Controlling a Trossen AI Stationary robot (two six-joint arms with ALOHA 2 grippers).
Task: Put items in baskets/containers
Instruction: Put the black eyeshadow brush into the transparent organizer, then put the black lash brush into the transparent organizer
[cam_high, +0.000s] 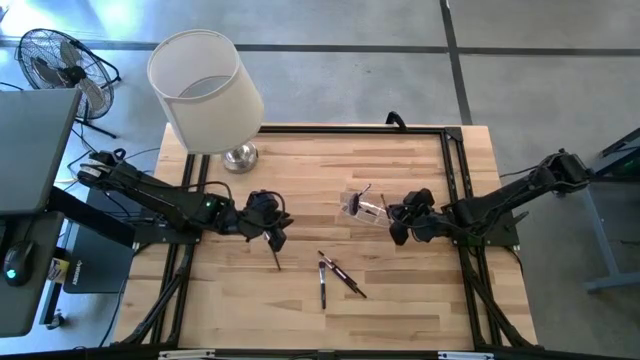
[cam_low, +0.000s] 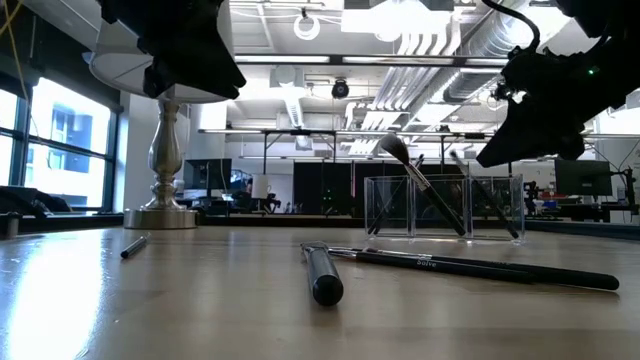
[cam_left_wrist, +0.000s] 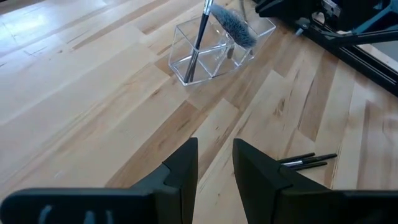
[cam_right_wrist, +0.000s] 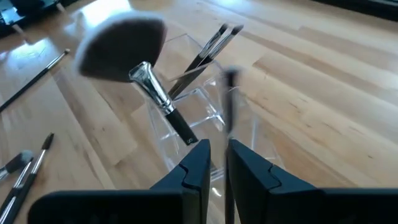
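Observation:
The clear plastic box (cam_high: 362, 206) stands right of the table's middle. A fluffy-headed brush (cam_right_wrist: 121, 46) and two thin brushes (cam_right_wrist: 214, 43) lean in it, heads up. Another thin brush (cam_right_wrist: 231, 99) shows blurred in the box, just beyond my right gripper (cam_right_wrist: 219, 155). That gripper hangs close over the box's right side, its fingers a little apart. My left gripper (cam_high: 272, 232) hovers open left of the box, with only bare wood between its fingers (cam_left_wrist: 216, 163). One thin brush (cam_high: 275, 258) lies flat near the left gripper. Three more (cam_high: 322, 285) (cam_high: 345, 277) lie toward the near edge.
A lamp with a large white shade (cam_high: 205, 90) and a metal foot (cam_high: 240, 157) stands at the far left of the table. A black frame (cam_high: 455, 150) runs along the table's far and right edges. A fan (cam_high: 60, 60) stands off the table.

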